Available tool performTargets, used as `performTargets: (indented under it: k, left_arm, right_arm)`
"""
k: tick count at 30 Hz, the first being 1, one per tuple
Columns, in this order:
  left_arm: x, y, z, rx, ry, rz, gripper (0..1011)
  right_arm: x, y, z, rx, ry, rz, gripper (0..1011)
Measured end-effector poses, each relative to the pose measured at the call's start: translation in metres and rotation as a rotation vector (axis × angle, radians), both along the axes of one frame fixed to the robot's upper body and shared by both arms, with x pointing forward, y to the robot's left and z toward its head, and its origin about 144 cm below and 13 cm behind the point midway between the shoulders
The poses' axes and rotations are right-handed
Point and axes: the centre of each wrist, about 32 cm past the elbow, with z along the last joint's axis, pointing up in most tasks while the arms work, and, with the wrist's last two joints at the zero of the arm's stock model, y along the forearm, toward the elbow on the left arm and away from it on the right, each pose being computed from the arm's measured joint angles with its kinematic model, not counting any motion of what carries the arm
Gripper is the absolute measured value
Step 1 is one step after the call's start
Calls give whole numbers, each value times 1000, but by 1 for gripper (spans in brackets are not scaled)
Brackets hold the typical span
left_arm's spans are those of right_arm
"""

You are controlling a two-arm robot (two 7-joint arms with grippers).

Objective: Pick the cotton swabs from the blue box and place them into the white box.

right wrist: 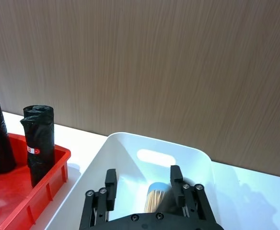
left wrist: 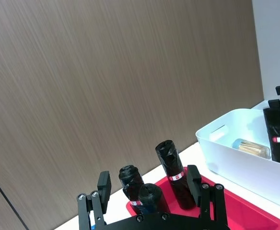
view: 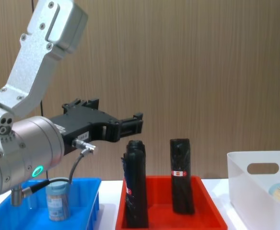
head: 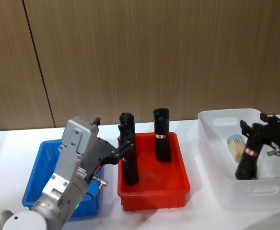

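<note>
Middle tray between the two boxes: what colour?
Red, clearest in the head view.

I see a white table carrying three bins in a row: the blue box on the left, a red tray in the middle, the white box on the right.

A wall of brown wood-grain panels, split by a thin dark vertical seam toward the left, rises behind a plain white tabletop, and a strip of pale wall adjoins the panels.
</note>
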Motion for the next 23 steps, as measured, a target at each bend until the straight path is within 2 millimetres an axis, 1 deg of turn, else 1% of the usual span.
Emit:
performTargets:
  k: [1, 2, 3, 4, 6, 7, 8, 10, 11, 14, 23]
  left_arm:
    - [0, 0, 0, 0, 0, 0, 1004]
    - [0, 0, 0, 0, 0, 0, 1004]
    - [0, 0, 0, 0, 0, 0, 1004]
    - [0, 0, 0, 0, 0, 0, 1004]
    - [0, 0, 0, 0, 0, 0, 1004]
    - [0, 0, 0, 0, 0, 0, 1004]
    - [0, 0, 0, 0, 0, 0, 1004]
    - [0, 0, 0, 0, 0, 0, 1004]
    - [0, 0, 0, 0, 0, 0, 1004]
    - [0, 0, 0, 0, 0, 0, 1004]
    - [0, 0, 0, 0, 0, 0, 1004]
  right_arm:
    - [-1, 0, 0, 3, 1, 0, 641]
    - [-1, 0, 0, 4, 1, 1, 696]
    - [-1, 0, -1, 4, 1, 1, 721]
    - [-2, -1, -1, 6, 1, 3, 780]
    - [-2, -1, 0, 10, 0, 5, 833]
    - [-3, -1, 0, 12, -1, 7, 833]
    - [-3, -1, 0, 13, -2, 8, 882]
    - [-4, -1, 0, 17, -4, 10, 922]
    - [-4, -1, 0, 17, -4, 11, 970]
    - [-5, -1, 1, 19, -6, 12, 1001]
    - [-6, -1, 1, 26, -8, 17, 1002]
